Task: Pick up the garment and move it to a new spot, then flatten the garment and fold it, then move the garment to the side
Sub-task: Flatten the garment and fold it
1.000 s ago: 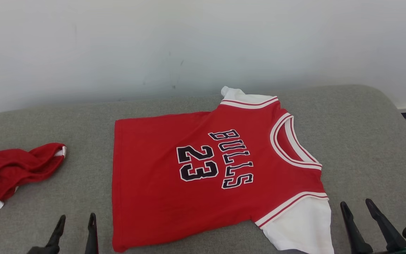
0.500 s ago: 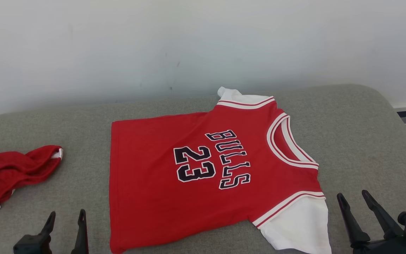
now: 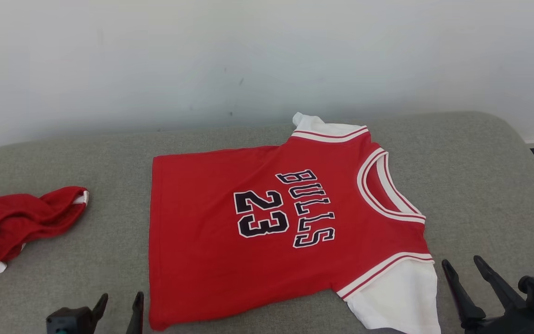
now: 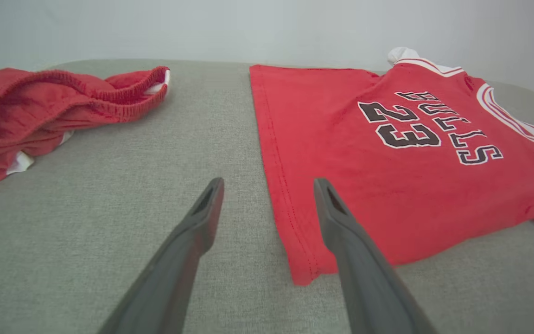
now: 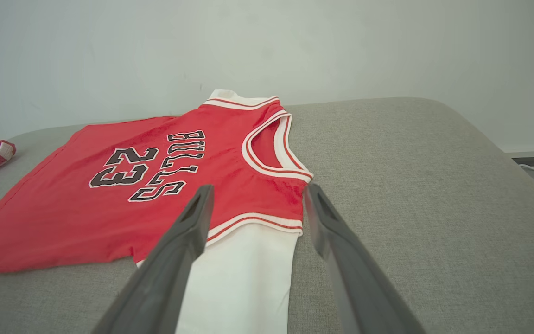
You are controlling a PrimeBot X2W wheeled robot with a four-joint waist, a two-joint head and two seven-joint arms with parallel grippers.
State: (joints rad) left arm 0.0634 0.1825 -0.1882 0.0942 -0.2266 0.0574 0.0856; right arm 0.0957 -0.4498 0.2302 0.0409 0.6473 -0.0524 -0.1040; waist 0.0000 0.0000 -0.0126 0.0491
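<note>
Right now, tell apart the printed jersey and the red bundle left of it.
The jersey lies spread flat; the red bundle is crumpled. The jersey shows lettering and a number; the red bundle shows none. Both are red with white trim, on the grey cushion.

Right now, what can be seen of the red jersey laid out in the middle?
The red jersey lies spread flat, front up, on the grey padded surface, neck toward the robot's right. Black white-edged print reads BULLS 23; white-and-red trim rims the neck and armholes, above white sleeves. The fabric looks soft. Nothing else is seen touching it.
</note>
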